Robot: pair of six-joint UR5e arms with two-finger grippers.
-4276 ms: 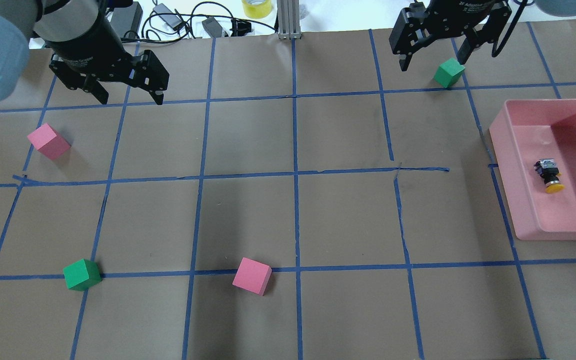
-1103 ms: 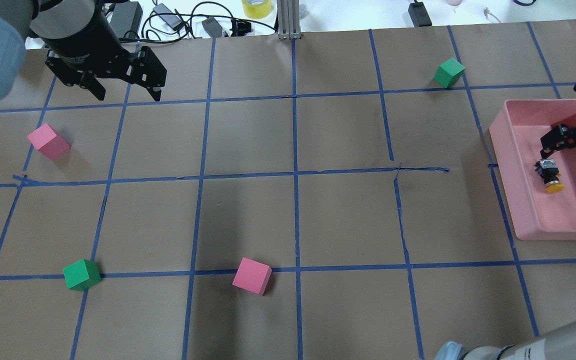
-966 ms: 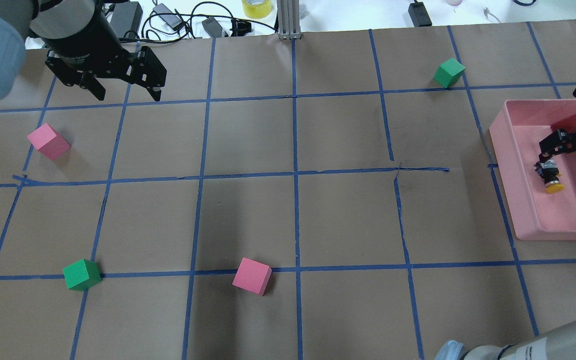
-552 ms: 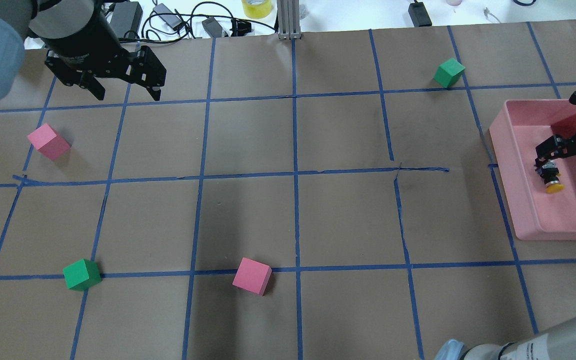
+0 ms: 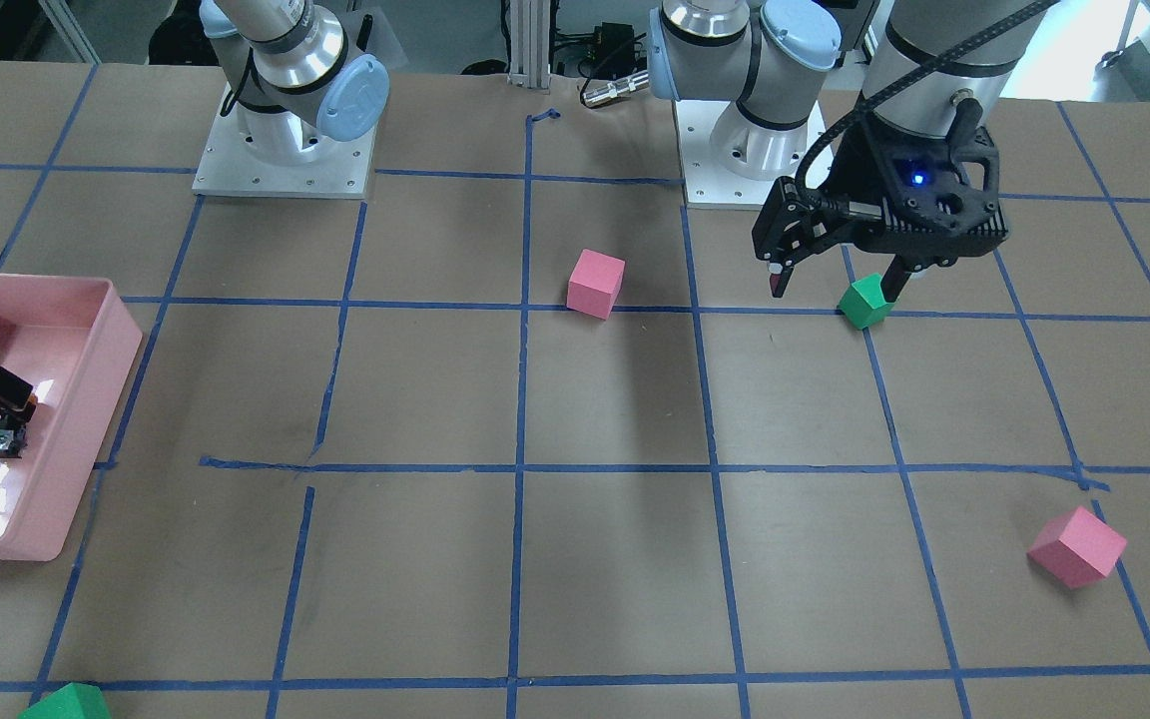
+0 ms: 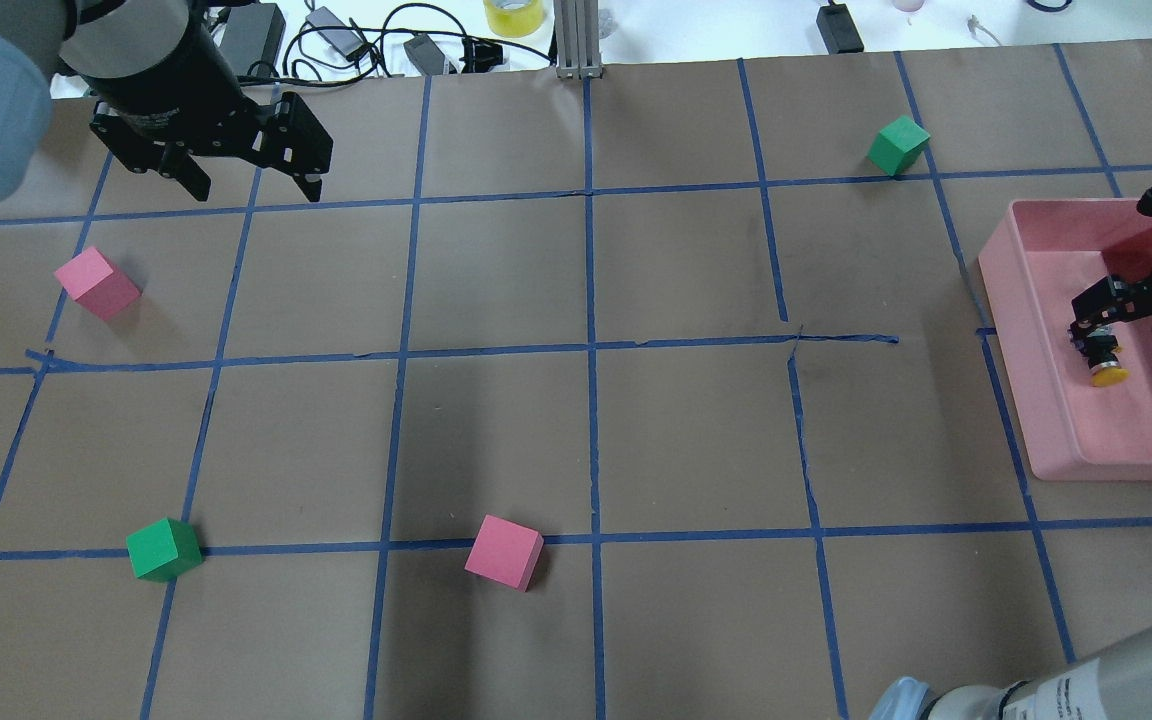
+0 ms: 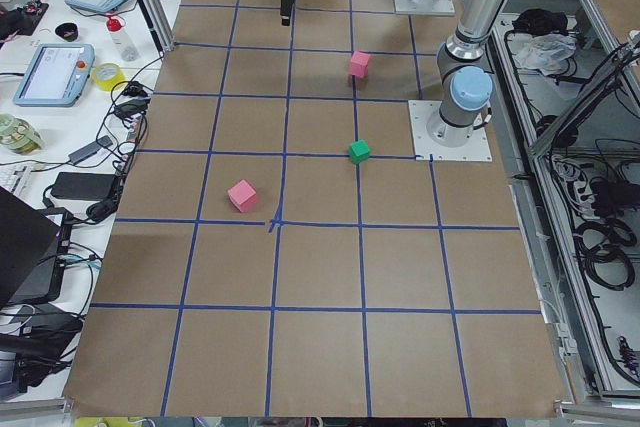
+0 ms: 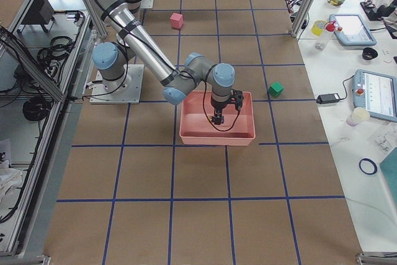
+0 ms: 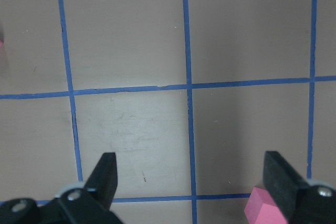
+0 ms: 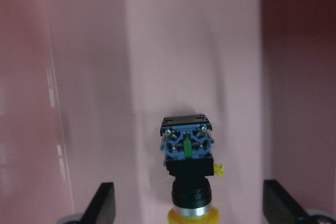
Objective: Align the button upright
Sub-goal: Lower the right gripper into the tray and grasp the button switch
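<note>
The button lies on its side in the pink bin, yellow cap toward the near side and black-and-silver base toward the far side. My right gripper is open inside the bin, just above the button's base end. In the right wrist view the button lies between the two open fingers, untouched. It also shows in the front view. My left gripper is open and empty, hovering over the far left of the table.
A green cube sits left of the bin's far corner. A pink cube lies below the left gripper. A green cube and a pink cube sit near the front. Cables lie beyond the far edge.
My right gripper has come from the table's far side down into the bin and edged toward the button's base. The button has not moved. The left gripper has barely moved.
</note>
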